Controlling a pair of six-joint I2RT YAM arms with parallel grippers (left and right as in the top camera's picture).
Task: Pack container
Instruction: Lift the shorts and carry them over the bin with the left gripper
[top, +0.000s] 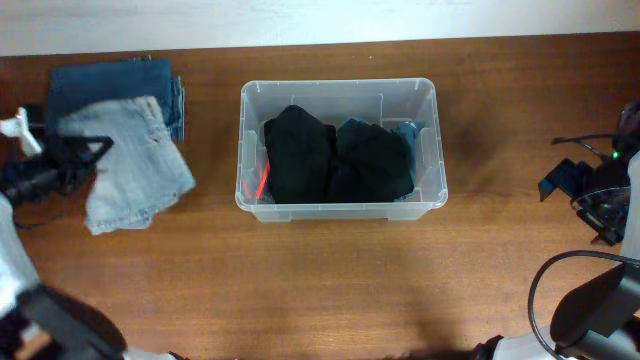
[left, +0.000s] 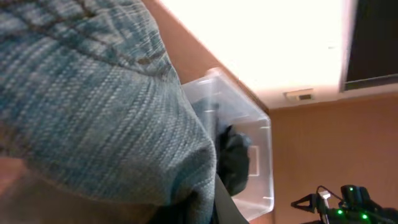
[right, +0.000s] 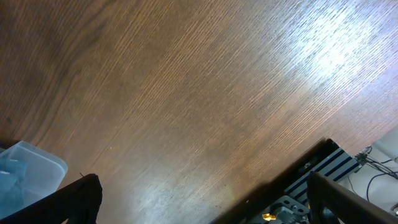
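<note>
The clear plastic container stands mid-table. It holds two black garments and a blue one at its right end. My left gripper is left of it, shut on a light blue denim garment that hangs over the table. In the left wrist view the denim fills most of the frame, with the container beyond. My right gripper is open and empty at the table's right edge; its fingers are spread over bare wood, with a container corner at lower left.
A folded pile of dark blue jeans lies at the back left, partly under the held denim. A red item shows inside the container's left end. Arm bases and cables sit at the right and along the front edge.
</note>
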